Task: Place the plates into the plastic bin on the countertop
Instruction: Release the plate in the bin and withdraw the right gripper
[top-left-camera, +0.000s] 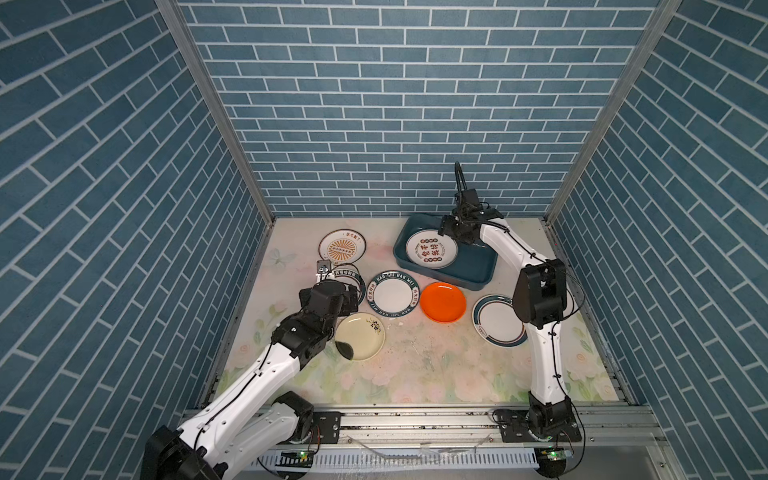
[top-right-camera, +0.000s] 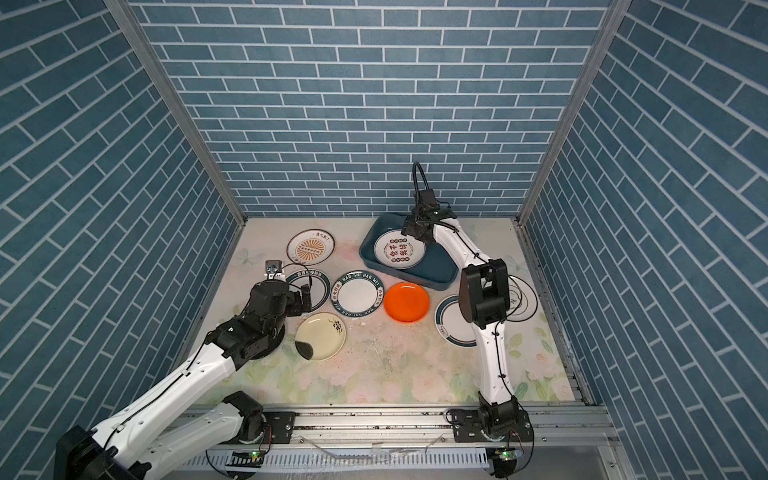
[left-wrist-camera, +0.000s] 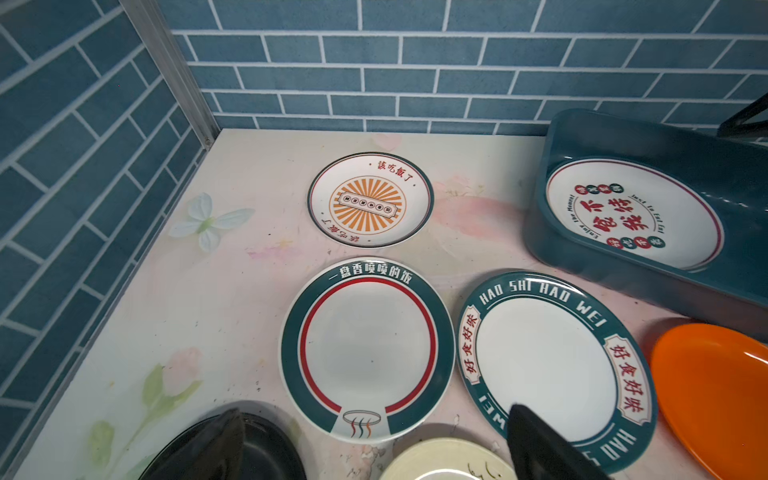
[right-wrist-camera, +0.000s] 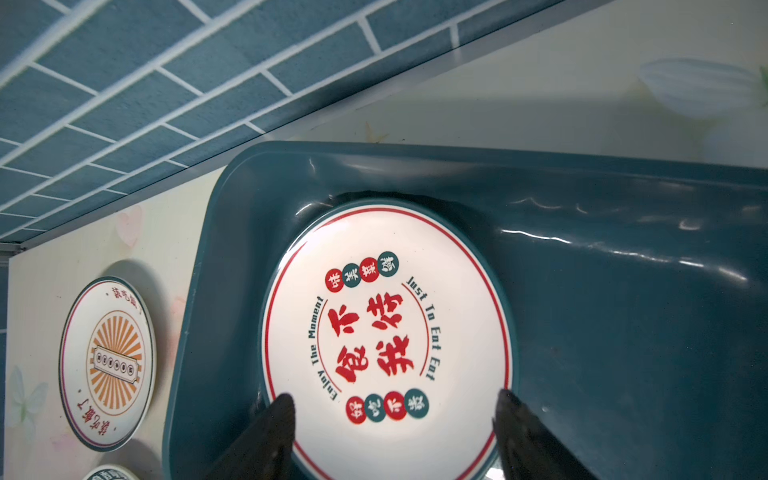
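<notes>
The plastic bin sits at the back right of the countertop. A white plate with red characters lies flat inside it. My right gripper hovers over that plate's near edge, open, holding nothing. On the countertop lie a sunburst plate, a teal-rimmed plate with a red ring, a "HAO SHI HAO WEI" plate, an orange plate and a cream plate. My left gripper is open and empty above the red-ring plate's near edge. A black plate shows under one finger.
A teal-rimmed plate lies at the right, partly behind my right arm. Another white plate peeks out beyond it. Blue brick walls close the back and both sides. An aluminium rail runs along the front edge.
</notes>
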